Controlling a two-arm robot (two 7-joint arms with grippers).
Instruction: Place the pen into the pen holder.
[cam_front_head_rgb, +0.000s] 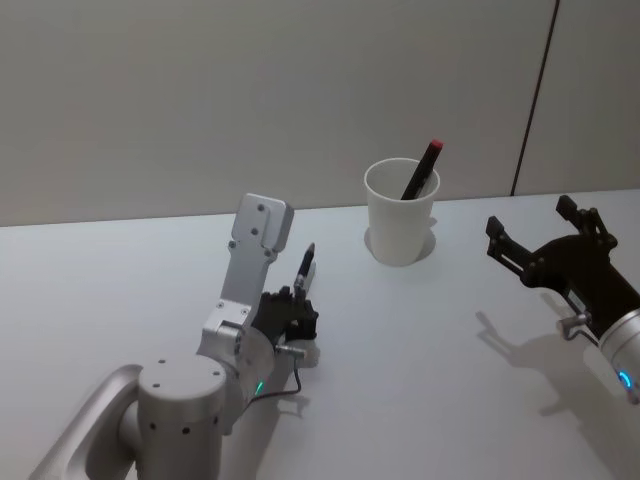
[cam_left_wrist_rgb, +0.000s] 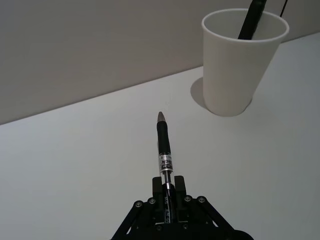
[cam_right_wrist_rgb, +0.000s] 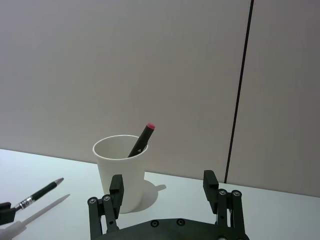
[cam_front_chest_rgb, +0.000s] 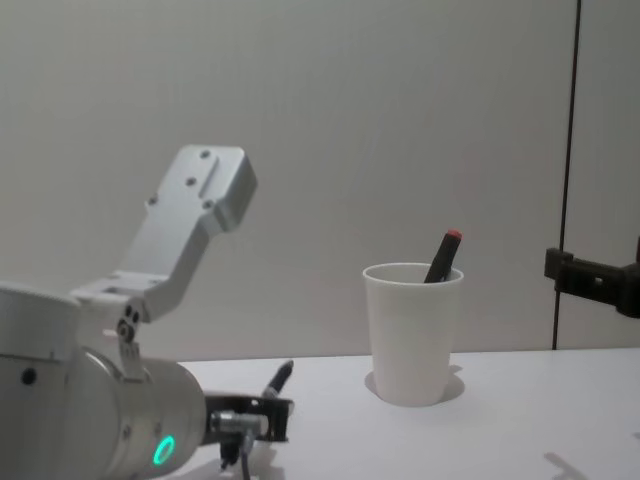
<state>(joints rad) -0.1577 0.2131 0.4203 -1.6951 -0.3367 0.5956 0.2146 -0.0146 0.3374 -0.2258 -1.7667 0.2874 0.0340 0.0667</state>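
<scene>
My left gripper is shut on a black pen with a silver band. It holds the pen by its rear end, low over the white table, with the tip pointing up and toward the pen holder. In the left wrist view the pen sticks out from the shut gripper, and the white paper cup stands ahead and to one side, well apart from the tip. A second dark pen with a red cap leans inside the cup. My right gripper hovers open and empty to the right of the cup.
The white table runs back to a plain grey wall close behind the cup. A dark vertical seam in the wall lies to the cup's right. Bare table surface lies between the held pen and the cup.
</scene>
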